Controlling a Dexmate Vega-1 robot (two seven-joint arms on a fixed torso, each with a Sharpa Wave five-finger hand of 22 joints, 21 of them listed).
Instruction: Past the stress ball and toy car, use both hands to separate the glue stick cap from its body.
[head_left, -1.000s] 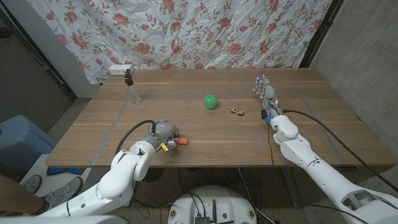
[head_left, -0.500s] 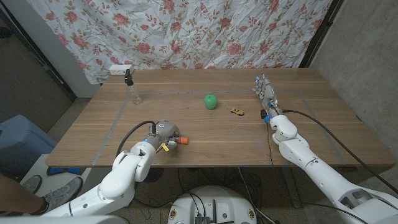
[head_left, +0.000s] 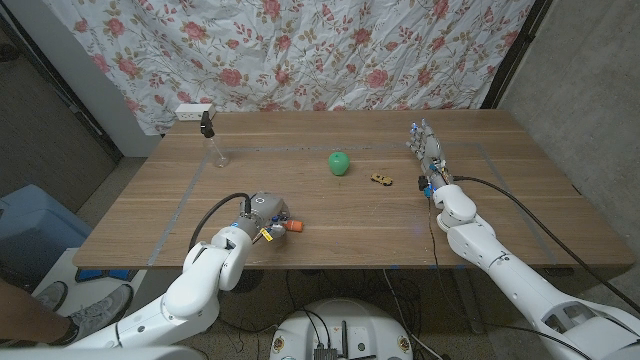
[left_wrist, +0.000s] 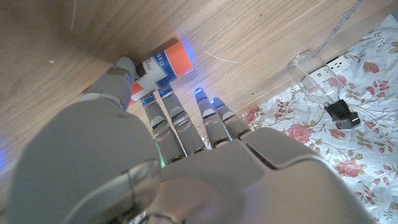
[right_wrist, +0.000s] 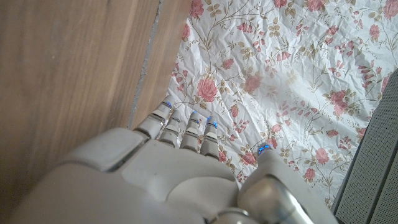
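Observation:
The glue stick, white with an orange cap, lies near the table's front edge, on the near side of the ball and car. My left hand is over its white end. In the left wrist view the glue stick has its end at the tips of the thumb and still-closing fingers, and the orange cap sticks out past the fingertips. My right hand stands far off at the right of the table with its fingers straight and apart, holding nothing. The green stress ball and the small toy car sit mid-table.
A clear spray bottle with a black top stands at the back left. A white power strip lies behind it. A floral cloth hangs behind the table. A cable runs across the wood by my left wrist.
Almost nothing differs: my left hand has edged very slightly with the glue stick, while the right hand, ball and car stay put.

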